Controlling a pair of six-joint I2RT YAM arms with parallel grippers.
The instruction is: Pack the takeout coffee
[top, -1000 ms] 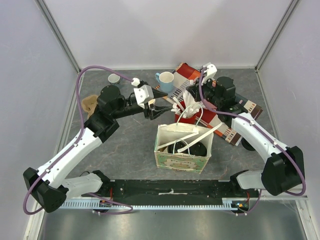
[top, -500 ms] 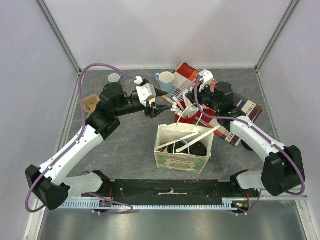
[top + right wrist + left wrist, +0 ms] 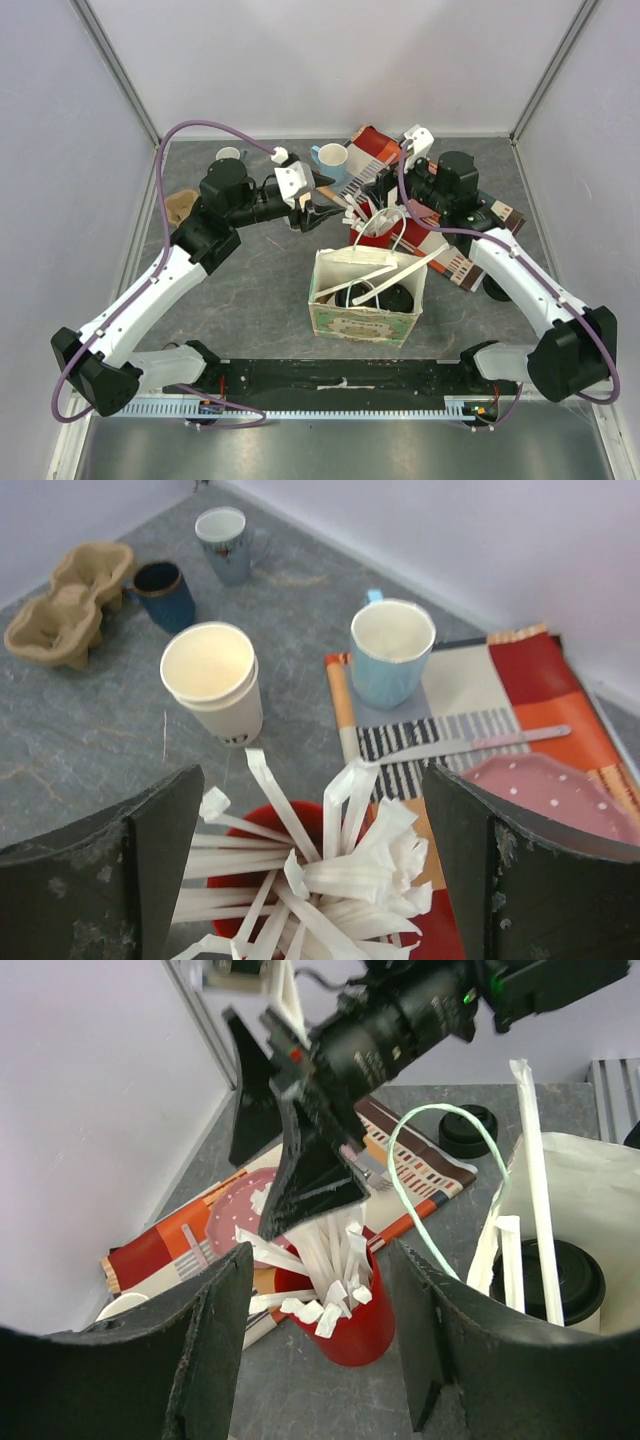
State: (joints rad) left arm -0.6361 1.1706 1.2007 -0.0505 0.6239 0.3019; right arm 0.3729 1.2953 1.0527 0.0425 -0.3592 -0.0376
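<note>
A takeout coffee's black lid (image 3: pixel 392 298) (image 3: pixel 555 1280) shows inside the paper bag (image 3: pixel 365 322), among white wrapped sticks. In the right wrist view a lidless cream paper cup (image 3: pixel 212 685) stands on the table beyond the straws; the top view hides it under my left arm. My right gripper (image 3: pixel 385 205) (image 3: pixel 312 810) hangs open right over a red cup (image 3: pixel 372 238) (image 3: pixel 365 1335) of wrapped straws (image 3: pixel 370 870), a finger on each side. My left gripper (image 3: pixel 325 197) (image 3: pixel 320 1260) is open and empty, facing that red cup from the left.
A light blue mug (image 3: pixel 330 160) (image 3: pixel 392 650) sits on a patterned mat (image 3: pixel 470 262) with a pink plate (image 3: pixel 545 795). A white mug (image 3: pixel 230 157), a dark blue mug (image 3: pixel 165 592) and a cardboard cup carrier (image 3: pixel 180 207) are at back left. A loose black lid (image 3: pixel 468 1130) lies right of the bag.
My right gripper has gone from shut to wide open above the red cup. My left gripper has shifted a little toward the back.
</note>
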